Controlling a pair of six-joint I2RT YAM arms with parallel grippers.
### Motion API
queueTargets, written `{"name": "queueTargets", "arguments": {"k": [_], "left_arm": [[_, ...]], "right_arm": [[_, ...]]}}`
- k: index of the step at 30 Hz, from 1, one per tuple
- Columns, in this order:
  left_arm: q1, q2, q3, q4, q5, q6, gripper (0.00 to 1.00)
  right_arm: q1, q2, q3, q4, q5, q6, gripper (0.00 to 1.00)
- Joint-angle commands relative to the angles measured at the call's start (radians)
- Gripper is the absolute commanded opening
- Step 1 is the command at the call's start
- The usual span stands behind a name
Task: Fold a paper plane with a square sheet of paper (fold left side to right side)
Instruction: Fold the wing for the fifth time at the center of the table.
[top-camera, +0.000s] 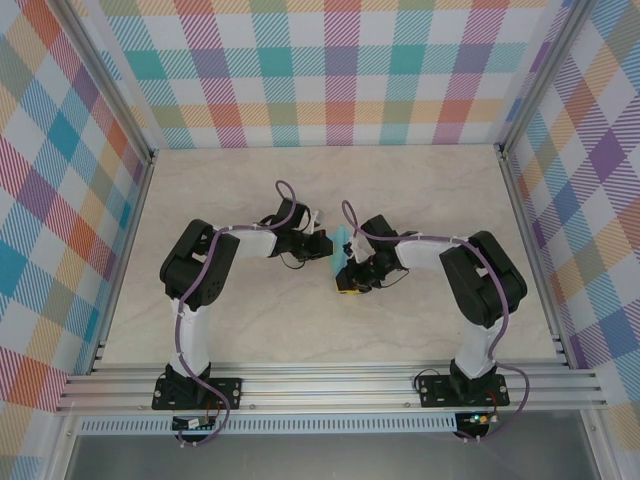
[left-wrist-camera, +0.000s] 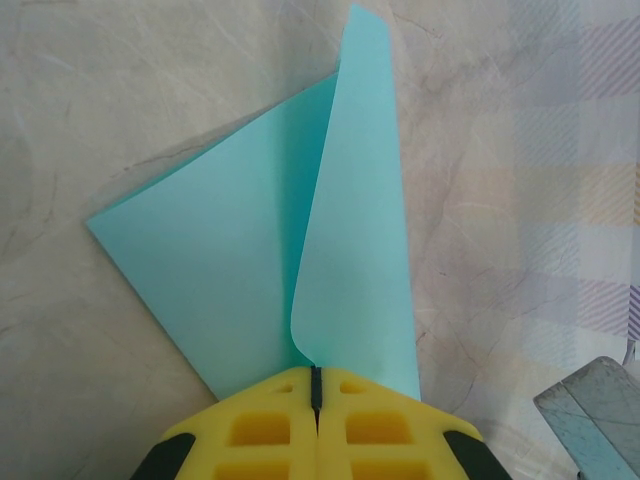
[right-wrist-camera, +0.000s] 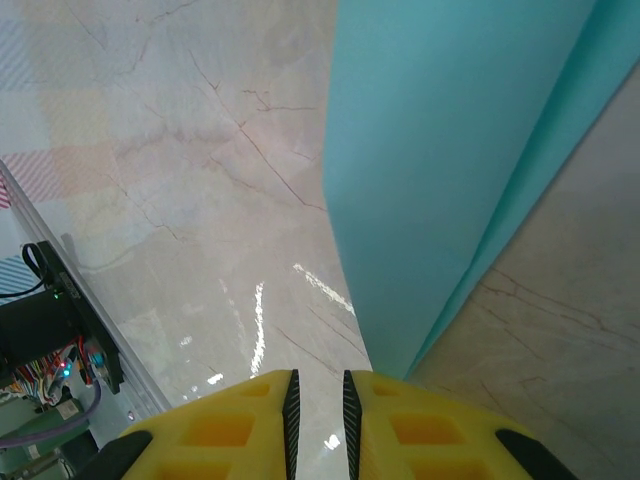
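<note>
Near the middle of the tabletop (top-camera: 250, 320), the square sheet of paper (left-wrist-camera: 250, 250) lies part-folded, one flap standing up from the flat layer. It looks feather-light, limp and easily creased, so a pinch at an edge or corner suits it best, with the flat part pressed down. At its 9 o'clock, the left gripper (left-wrist-camera: 316, 385) is clenched on the raised flap's near corner. At 5 o'clock, the right gripper (right-wrist-camera: 318, 392) stands slightly ajar, nothing between its jaws; whether it touches the sheet I cannot tell.
</note>
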Motion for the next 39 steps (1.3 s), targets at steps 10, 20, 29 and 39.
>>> {"name": "queueTargets", "arguments": {"k": [10,20,29,39], "left_arm": [[-0.004,0.025,0.018,-0.031,-0.006,0.015,0.03],[-0.004,0.022,0.018,-0.044,-0.048,0.026,0.02],[-0.003,0.032,0.028,-0.041,-0.044,0.026,0.02],[-0.004,0.038,0.033,-0.044,-0.034,0.026,0.02]], "right_arm": [[0.008,0.029,0.028,-0.034,0.012,-0.030,0.20],[-0.025,-0.079,-0.006,0.046,-0.030,0.017,0.22],[-0.035,-0.030,0.035,0.083,-0.028,0.059,0.22],[-0.018,0.036,0.072,0.093,-0.053,0.069,0.21]]}}
